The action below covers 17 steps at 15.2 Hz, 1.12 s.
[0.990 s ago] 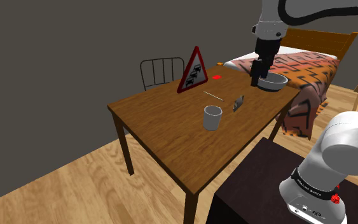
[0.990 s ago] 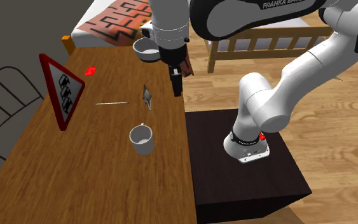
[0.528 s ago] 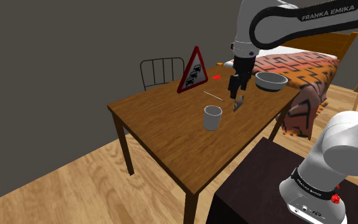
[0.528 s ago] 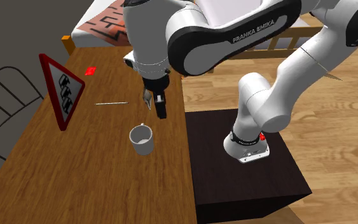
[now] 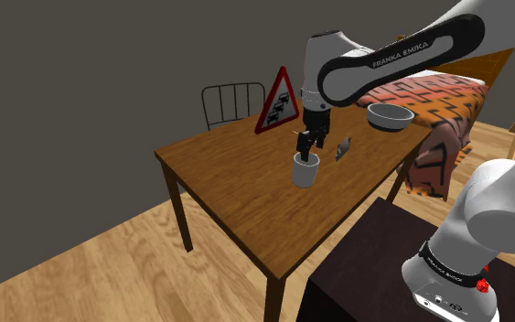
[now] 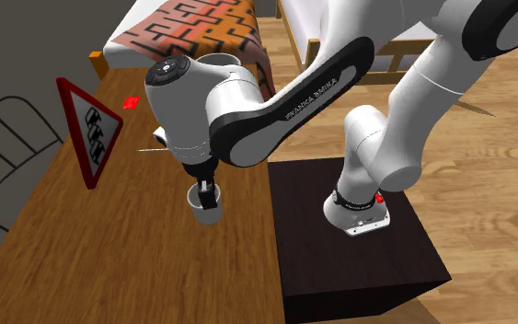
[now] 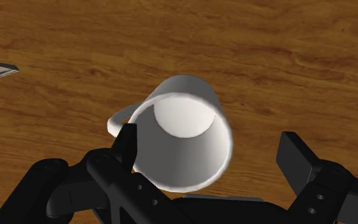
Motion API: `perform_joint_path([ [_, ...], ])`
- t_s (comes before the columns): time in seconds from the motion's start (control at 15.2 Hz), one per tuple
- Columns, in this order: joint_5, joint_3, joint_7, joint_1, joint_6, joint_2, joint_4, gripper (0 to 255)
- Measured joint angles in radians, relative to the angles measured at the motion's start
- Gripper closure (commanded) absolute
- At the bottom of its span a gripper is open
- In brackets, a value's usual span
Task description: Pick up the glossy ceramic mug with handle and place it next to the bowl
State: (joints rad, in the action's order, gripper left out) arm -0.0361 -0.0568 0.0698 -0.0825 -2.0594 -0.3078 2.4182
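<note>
Over the mug [image 5: 305,171], in the shoulder view, the end effector [image 5: 306,146] hung with its tips just above the rim, the white arm [image 5: 383,59] bending down to it from beyond the mug. The mug stood upright on the wooden desk [image 5: 237,197]. Behind the mug stood a red-edged triangular sign [image 5: 278,101], and a small grey object [image 5: 343,148] lay near the mug on the bowl's side. The bowl [image 5: 390,115] sat well apart from the mug at the desk's far corner, with a patterned bed [image 5: 434,105] past it. A chair [image 5: 230,102] stood behind the desk, beyond the sign.

Beside the mug [image 6: 208,212], in the second exterior view, the dark stand [image 6: 358,267] rose just off the desk's [image 6: 109,248] edge. The end effector [image 6: 207,193] was right at the mug's rim, its black tips low against it. The sign [image 6: 89,129] stood well apart from the mug, and a small red thing [image 6: 132,101] lay farther off still.

Around the mug [image 7: 184,143], in the wrist view, the end effector [image 7: 210,153] was spread wide. One finger [image 7: 125,146] lay close against the outer wall next to the handle [image 7: 121,118], while the other [image 7: 295,156] stood clear of the opposite wall with desk showing between. The mug lay between them, not clasped, its pale inside plain to see.
</note>
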Motion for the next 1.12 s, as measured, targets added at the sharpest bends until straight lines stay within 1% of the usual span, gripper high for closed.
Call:
perform_joint_path([
  [0.07,0.001,-0.005,0.006,-0.003,-0.024,0.023,0.0,0],
  [0.2,0.0,-0.018,0.023,-0.01,-0.067,0.097,-0.034,0],
  [0.26,-0.001,-0.019,0.024,-0.011,-0.091,0.118,-0.03,0],
  [0.66,-0.007,-0.023,0.035,-0.012,-0.182,0.173,0.005,0],
  [0.86,-0.009,-0.023,0.038,-0.012,-0.202,0.184,0.014,0],
  [1.12,-0.009,-0.023,0.038,-0.012,-0.204,0.186,0.015,0],
])
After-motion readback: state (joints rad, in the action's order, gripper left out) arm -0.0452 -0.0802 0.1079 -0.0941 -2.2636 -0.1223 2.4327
